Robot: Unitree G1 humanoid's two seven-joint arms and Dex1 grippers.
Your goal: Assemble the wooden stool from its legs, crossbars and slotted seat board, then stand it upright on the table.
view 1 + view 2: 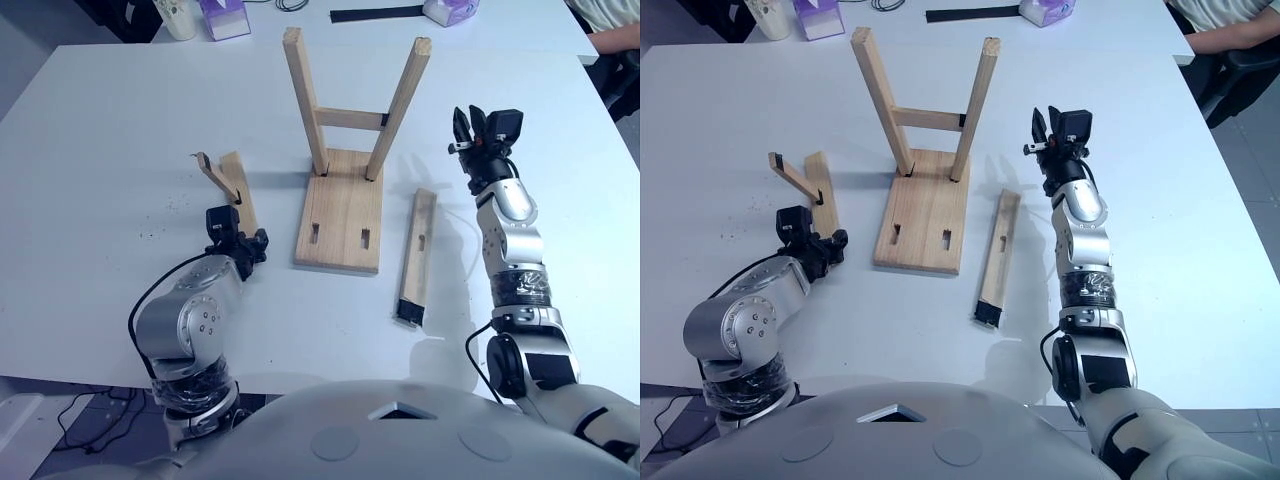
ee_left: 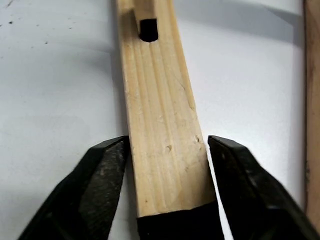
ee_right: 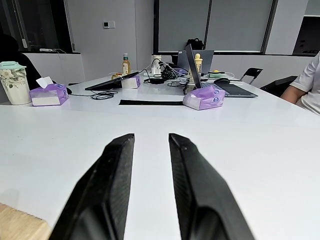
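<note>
The slotted seat board (image 1: 340,215) lies flat mid-table. Two legs (image 1: 305,100) joined by a crossbar (image 1: 350,118) stand up from its far end. A loose leg (image 1: 417,255) lies to its right. Left of the board lies another leg (image 2: 162,125) with a crossbar stub (image 1: 210,170) sticking out of it. My left gripper (image 2: 167,140) is low on the table at that leg's near end, its fingers (image 2: 107,165) pressed against both sides of it. Right of the standing legs, my right gripper (image 3: 151,136) is raised above the table, fingers slightly apart and holding nothing.
Along the table's far edge stand a cup (image 1: 180,18), purple tissue boxes (image 1: 224,18) and a black strip (image 1: 377,13). A person sits past the far right corner (image 1: 612,15). Bare table surface (image 1: 100,150) stretches to the left and to the right (image 1: 580,200).
</note>
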